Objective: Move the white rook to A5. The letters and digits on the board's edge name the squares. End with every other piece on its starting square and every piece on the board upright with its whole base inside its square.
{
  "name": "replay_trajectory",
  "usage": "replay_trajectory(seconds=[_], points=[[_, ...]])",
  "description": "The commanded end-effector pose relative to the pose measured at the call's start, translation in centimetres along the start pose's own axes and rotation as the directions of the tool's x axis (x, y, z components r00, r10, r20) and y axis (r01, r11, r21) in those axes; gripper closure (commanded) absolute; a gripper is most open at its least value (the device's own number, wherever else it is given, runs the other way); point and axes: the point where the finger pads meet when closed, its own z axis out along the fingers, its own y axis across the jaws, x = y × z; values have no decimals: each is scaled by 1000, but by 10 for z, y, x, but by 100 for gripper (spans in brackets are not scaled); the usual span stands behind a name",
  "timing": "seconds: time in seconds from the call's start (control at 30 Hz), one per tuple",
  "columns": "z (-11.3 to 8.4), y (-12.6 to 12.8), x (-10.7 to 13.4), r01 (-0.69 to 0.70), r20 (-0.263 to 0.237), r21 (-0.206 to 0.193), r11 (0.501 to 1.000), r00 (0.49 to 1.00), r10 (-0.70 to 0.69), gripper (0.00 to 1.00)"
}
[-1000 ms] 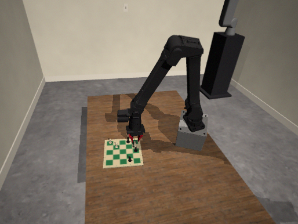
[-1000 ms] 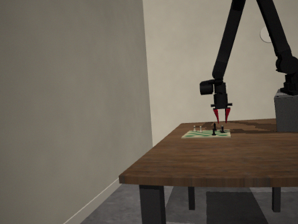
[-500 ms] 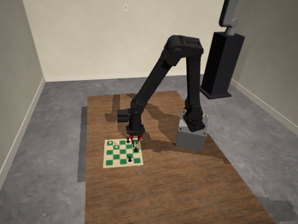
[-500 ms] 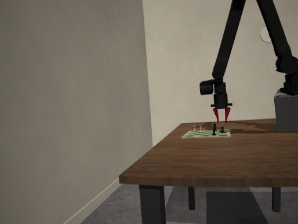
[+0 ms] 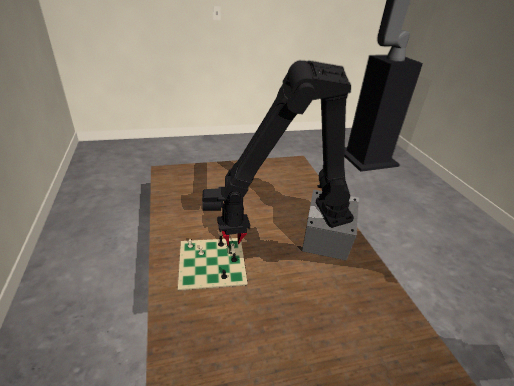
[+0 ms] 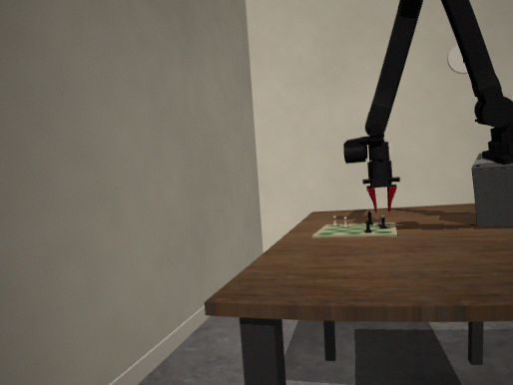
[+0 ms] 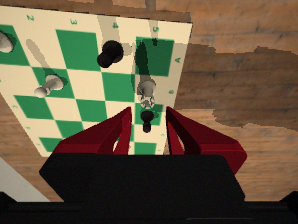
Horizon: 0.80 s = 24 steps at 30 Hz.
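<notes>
The green and cream chessboard (image 5: 212, 263) lies on the wooden table; it also shows in the wrist view (image 7: 95, 80). In the wrist view a white piece that looks like the rook (image 7: 146, 91) stands upright in row B of column 5, next to the green A5 square (image 7: 155, 55), which holds no piece. My gripper (image 7: 148, 111) hovers above the board over this piece, its red fingers partly apart with nothing between them. It also shows in the exterior view (image 6: 382, 205), clearly above the pieces.
A black pawn (image 7: 146, 121) stands just below the rook and a black piece (image 7: 110, 53) on A4. Two other white pieces (image 7: 47, 86) (image 7: 5, 42) stand further left. The arm's grey base block (image 5: 331, 227) sits to the right of the board.
</notes>
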Motion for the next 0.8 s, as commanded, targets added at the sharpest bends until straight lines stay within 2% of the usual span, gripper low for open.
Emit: replay_trajectory(seconds=[0.0, 0.57, 0.77], points=[[3, 20, 1, 11, 9, -30, 999, 1000, -11, 64], [29, 17, 2, 10, 8, -26, 1000, 1000, -10, 64], [33, 17, 2, 10, 8, -25, 1000, 1000, -9, 64]])
